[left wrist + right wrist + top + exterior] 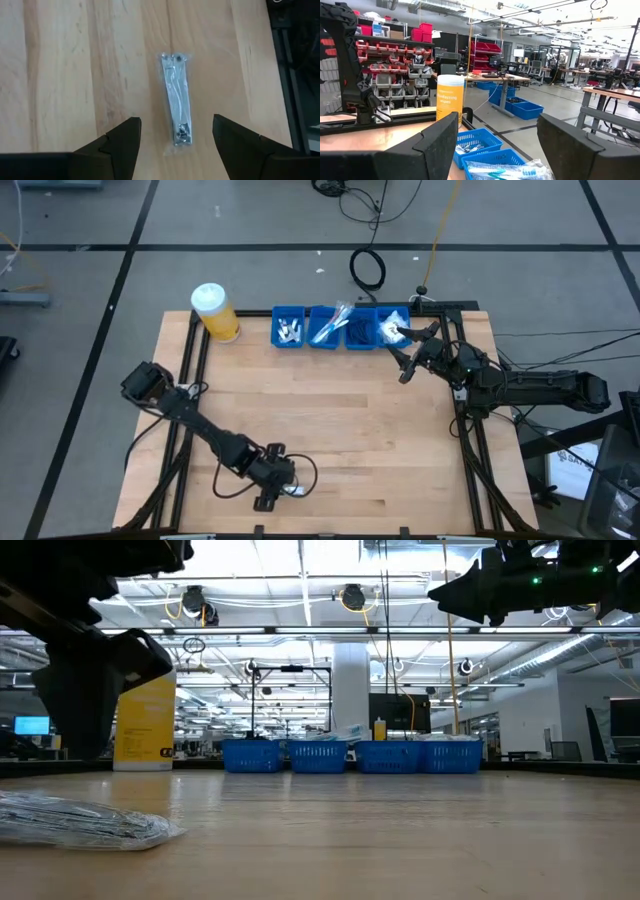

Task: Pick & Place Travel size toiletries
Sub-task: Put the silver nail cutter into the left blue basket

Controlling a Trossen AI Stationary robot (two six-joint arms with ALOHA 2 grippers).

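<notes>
A slim silver item in clear plastic wrap (177, 100) lies flat on the wood near the table's near edge; it also shows as a crinkled silver packet (85, 820) in the low view. My left gripper (176, 120) hovers above it, open, with a finger on either side and not touching; in the high view my left gripper (268, 498) is at the near edge. My right gripper (410, 352) is open and empty, raised beside the rightmost of the blue bins (392, 326), which holds white packets. The other bins (325, 327) hold more toiletries.
A yellow jar with a white cap (215, 312) stands at the far left end of the row of blue bins (350, 755). Black frame rails (470, 440) run along the table's sides. Bare wood (330, 410) lies between the two arms.
</notes>
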